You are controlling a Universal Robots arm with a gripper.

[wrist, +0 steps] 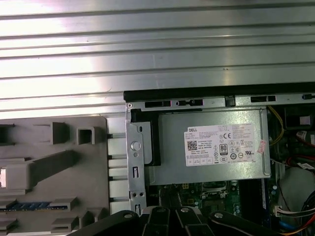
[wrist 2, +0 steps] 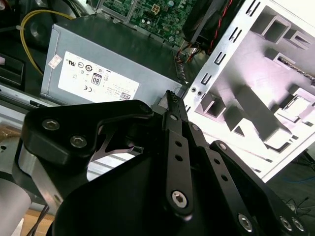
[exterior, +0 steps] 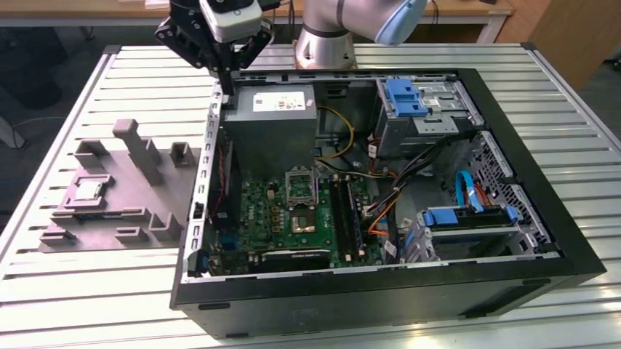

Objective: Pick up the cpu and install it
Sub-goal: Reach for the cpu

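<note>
In the exterior view the cpu lies flat in a shallow pocket of the grey tray, at 9 o'clock from the open case. I judge it light, stiff and thin, with a smooth metal top that could slip and an underside that would not forgive a scrape. The pale rim's opposite edges look like the place to grip. Upright blocks stand at 1 o'clock from it, so the freest approach seems to be from above. The gripper hangs well apart at 1 o'clock from the chip, fingers closed together on nothing, over the case's corner. The case's metal side wall rises between tray and socket. The power supply crowds the socket at 12 o'clock and cables at 3 o'clock.
</note>
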